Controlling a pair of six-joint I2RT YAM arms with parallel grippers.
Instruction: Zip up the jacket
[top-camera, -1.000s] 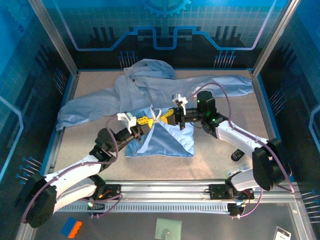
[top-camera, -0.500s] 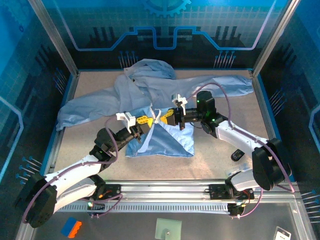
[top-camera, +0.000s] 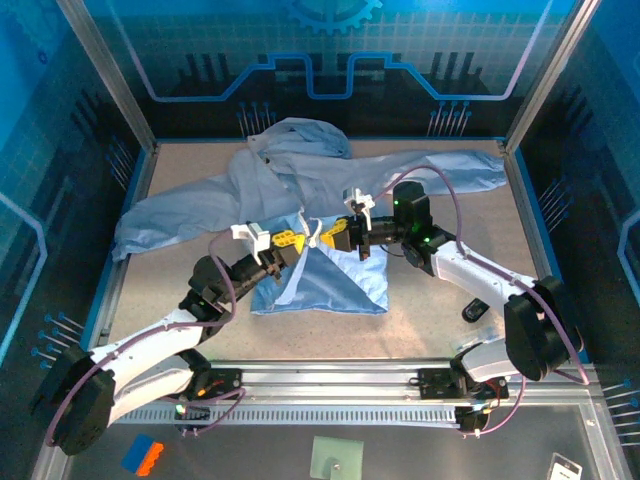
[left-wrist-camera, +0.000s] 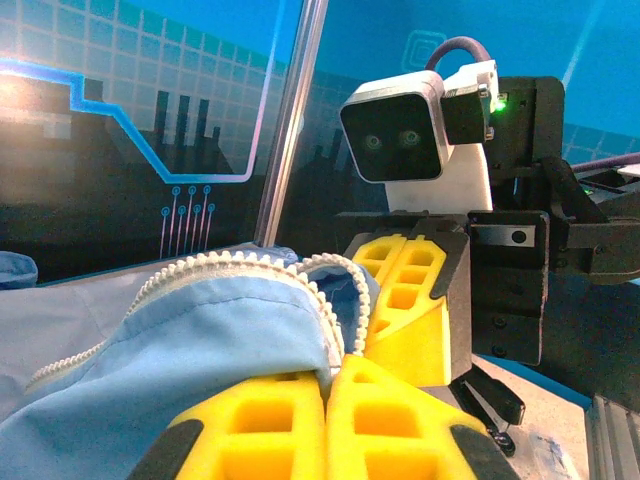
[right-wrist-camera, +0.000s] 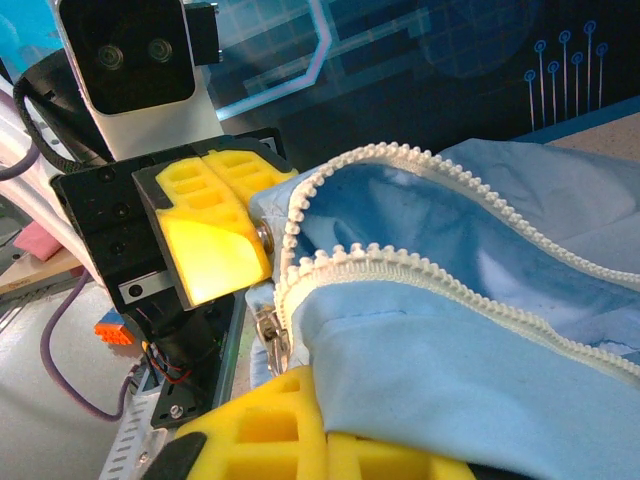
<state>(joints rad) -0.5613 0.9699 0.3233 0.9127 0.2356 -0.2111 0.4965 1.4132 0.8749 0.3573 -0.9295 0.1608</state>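
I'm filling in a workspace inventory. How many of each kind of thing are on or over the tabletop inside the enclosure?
jacket, pale blue: 1
grippers with yellow fingers: 2, the left gripper and the right gripper, each shut on the jacket's zipper edge
small dark object on the table: 1
Total: 4

Large pale blue, crinkly jacket (top-camera: 300, 185) lies spread on a table (top-camera: 330, 335), sleeves out to both sides, hood at the far end. Its white-toothed zipper (right-wrist-camera: 360, 255) is open, with the front gathered up into a peak.
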